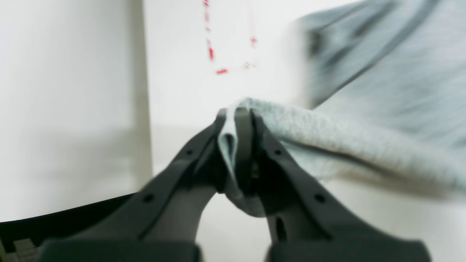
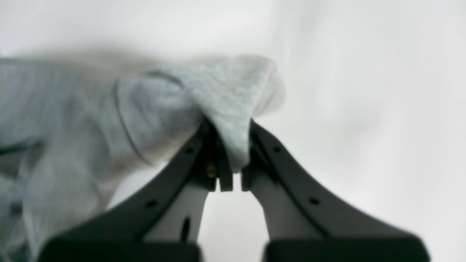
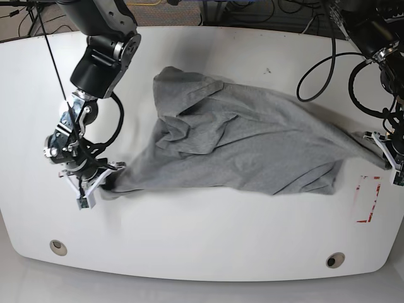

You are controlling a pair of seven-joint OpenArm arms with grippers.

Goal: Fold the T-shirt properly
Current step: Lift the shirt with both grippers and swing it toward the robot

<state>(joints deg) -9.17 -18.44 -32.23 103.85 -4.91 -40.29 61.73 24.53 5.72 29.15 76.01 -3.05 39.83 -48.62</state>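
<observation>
The heather-grey T-shirt (image 3: 240,142) lies crumpled and stretched across the middle of the white table. My left gripper (image 1: 236,116) is shut on a pinched fold of the T-shirt (image 1: 327,134), at the right side of the base view (image 3: 379,146). My right gripper (image 2: 227,125) is shut on another bunched edge of the T-shirt (image 2: 229,91), seen at the left in the base view (image 3: 107,178). The cloth is slack between the two grippers. No printed letters show.
A red dashed rectangle (image 3: 367,199) is marked on the table (image 3: 208,246) near the left gripper, also visible in the left wrist view (image 1: 229,40). Two round holes (image 3: 58,247) (image 3: 335,259) sit near the table's front edge. Cables hang at the back right (image 3: 315,69).
</observation>
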